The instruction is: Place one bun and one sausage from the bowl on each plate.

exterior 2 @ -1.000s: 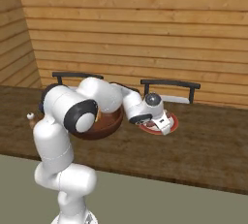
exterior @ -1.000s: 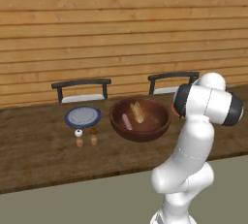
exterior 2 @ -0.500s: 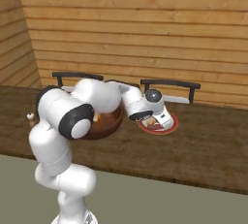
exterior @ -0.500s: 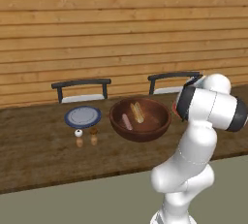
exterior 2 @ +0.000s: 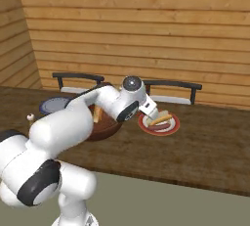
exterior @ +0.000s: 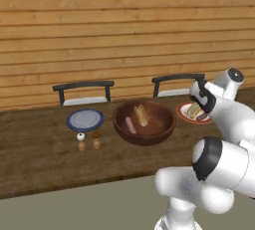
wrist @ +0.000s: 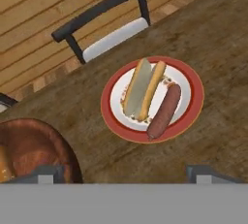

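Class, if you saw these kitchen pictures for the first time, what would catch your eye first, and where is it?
The red-rimmed plate on the wooden table, carrying a bun and a sausage side by side. Left of it, the big brown bowl holds another bun and sausage, while the blue-rimmed plate lies bare.

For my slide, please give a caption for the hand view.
Bun and sausage lie on the red-rimmed plate.

The table is showing rough, grainy dark wood, matt all over. The wall behind is reading as lighter planked wood. The bowl is gleaming glossy reddish-brown. The white red-rimmed plate is looking smooth, like glazed ceramic. The sausage is shining slightly, while the bun is looking soft and matt. The chair is showing a dark matt frame.
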You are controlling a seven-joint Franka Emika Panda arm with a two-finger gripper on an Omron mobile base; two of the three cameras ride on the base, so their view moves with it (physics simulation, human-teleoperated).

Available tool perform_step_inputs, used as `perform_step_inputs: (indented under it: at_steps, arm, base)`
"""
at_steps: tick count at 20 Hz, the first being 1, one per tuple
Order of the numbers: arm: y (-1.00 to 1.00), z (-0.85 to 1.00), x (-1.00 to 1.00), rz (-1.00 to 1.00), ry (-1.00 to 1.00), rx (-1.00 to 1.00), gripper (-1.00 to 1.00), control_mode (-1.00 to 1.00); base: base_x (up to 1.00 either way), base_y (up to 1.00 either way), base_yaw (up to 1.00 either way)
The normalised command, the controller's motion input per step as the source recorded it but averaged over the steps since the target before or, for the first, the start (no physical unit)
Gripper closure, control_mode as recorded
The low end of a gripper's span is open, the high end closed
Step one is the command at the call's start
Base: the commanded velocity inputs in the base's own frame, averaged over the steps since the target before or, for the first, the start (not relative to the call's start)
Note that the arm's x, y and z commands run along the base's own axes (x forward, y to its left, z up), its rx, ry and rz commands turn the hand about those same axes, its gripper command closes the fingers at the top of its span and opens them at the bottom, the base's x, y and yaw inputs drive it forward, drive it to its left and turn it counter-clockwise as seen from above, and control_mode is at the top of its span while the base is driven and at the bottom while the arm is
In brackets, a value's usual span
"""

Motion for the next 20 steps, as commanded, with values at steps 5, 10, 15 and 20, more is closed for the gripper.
perform_step_inputs:
  at_steps: [5, 10, 15, 20]
  arm:
    - [1.0, 1.0, -0.31, 0.24, 0.2, -0.2, -1.0, -1.0]
    - [1.0, 0.72, -0.06, 0.15, 0.31, -0.23, -1.0, -1.0]
    - [1.0, -0.47, -0.06, 0.22, 0.16, -0.1, -1.0, -1.0]
    - [0.69, -1.0, 0.29, 0.3, 0.03, 0.01, -1.0, -1.0]
  base:
    - [0.0, 0.0, 0.0]
    - [0.0, 0.0, 0.0]
    - [0.0, 0.0, 0.0]
    - [0.0, 0.0, 0.0]
